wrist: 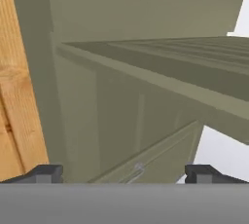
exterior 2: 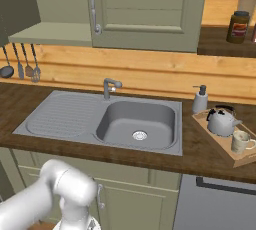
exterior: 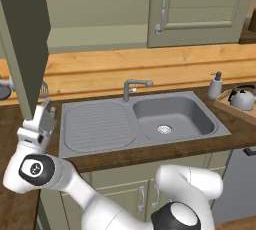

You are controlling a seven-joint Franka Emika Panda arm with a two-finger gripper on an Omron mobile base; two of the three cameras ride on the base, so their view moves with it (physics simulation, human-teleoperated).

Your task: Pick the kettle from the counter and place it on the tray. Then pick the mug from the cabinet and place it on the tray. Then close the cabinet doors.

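Kettle (exterior 2: 220,121) and mug (exterior 2: 241,141) both sit on tray (exterior 2: 216,141), far right end of bench (exterior 2: 200,160), well clear of jaws. Left cabinet door (exterior: 26,39) stands open, edge just above jaws; right door (exterior: 200,6) shut. Jaws spread wide, holding nothing, low by open door. Sink (exterior: 140,120) btwn jaws and tray.

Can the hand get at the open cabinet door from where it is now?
Probably yes. The hand is open and sits right beside the lower edge of the open door, with nothing between them.
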